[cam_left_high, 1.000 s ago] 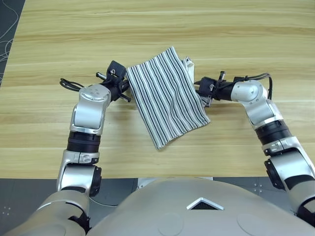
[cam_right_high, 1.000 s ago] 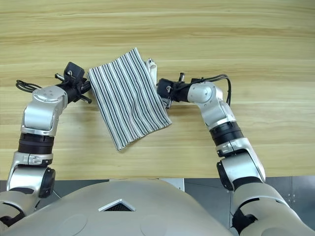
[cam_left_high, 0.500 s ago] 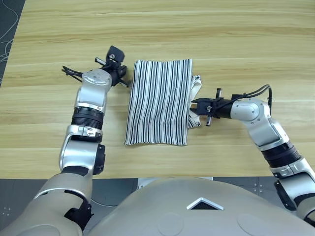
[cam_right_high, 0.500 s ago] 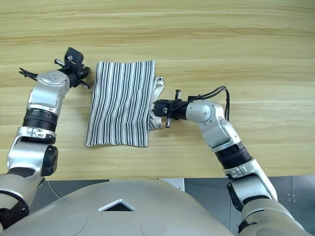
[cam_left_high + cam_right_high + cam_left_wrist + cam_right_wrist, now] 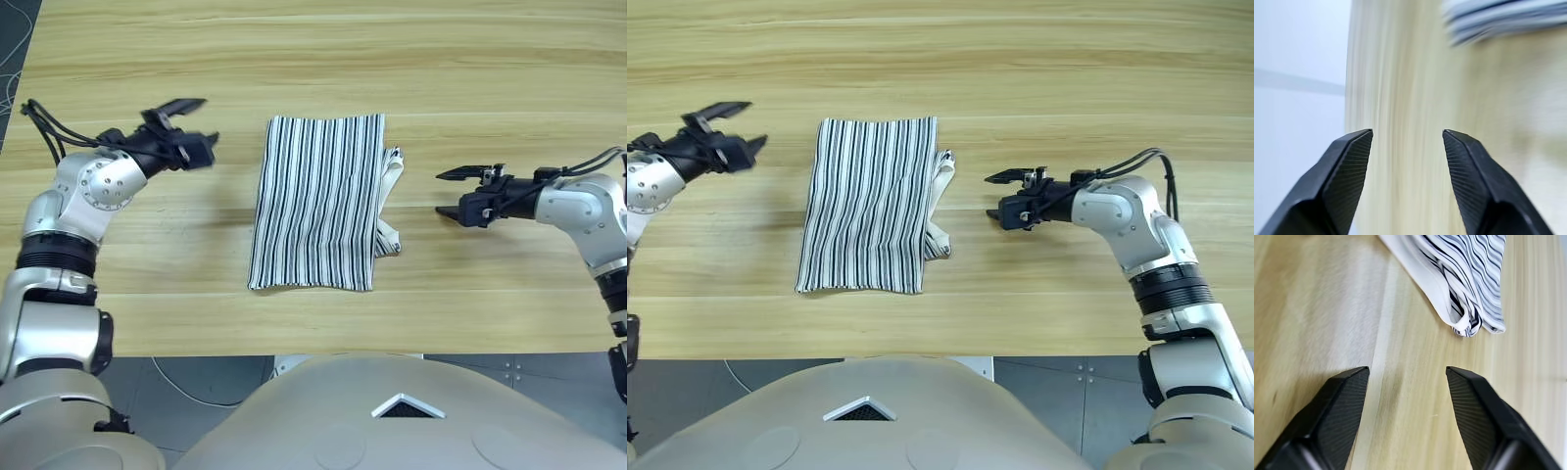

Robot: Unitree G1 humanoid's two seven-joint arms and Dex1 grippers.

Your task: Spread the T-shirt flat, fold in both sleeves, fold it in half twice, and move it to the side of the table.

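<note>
A T-shirt with thin black and white stripes lies folded into a neat upright rectangle. It rests flat on the middle of the table, nearer the front edge than the back. Along its right side, white inner layers and a small loop of fabric poke out from under the striped top layer.

The left end effector hovers left of the T-shirt's far corner, well apart from it, fingers spread wide and holding nothing. The left arm is bent, its elbow over the table's left part. The right end effector points toward the T-shirt from the right, near its white edge without touching, also released with fingers parted. The right forearm stretches in from the right side.

The table is pale wood with long grain lines. Dark floor shows past its far left corner.
</note>
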